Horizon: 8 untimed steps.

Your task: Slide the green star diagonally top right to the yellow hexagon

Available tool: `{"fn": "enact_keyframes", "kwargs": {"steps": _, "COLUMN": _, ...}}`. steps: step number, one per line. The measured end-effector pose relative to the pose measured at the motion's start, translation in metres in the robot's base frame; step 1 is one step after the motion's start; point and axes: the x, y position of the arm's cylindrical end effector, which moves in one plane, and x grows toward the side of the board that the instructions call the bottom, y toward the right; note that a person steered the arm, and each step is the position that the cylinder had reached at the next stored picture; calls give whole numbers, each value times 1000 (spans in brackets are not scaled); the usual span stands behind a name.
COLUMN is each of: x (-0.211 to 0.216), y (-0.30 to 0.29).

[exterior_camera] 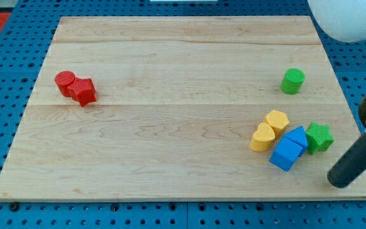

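The green star (319,137) lies near the board's right edge, touching the right side of a blue block (297,136). The yellow hexagon (277,120) lies to the star's left and slightly higher, touching a yellow heart-shaped block (263,138). My tip (339,181) is at the view's lower right, below and to the right of the green star, with a gap between them.
A blue cube (286,154) sits below the blue block. A green cylinder (292,81) stands alone at upper right. A red cylinder (65,82) and a red star-like block (84,91) touch at the left. The wooden board (170,114) rests on a blue pegboard.
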Motion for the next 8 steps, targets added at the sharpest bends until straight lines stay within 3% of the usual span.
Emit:
{"fn": "enact_keyframes", "kwargs": {"steps": 1, "x": -42, "y": 0}}
{"fn": "enact_keyframes", "kwargs": {"steps": 5, "x": -89, "y": -5}}
{"fn": "enact_keyframes", "kwargs": {"steps": 8, "x": -56, "y": -22}}
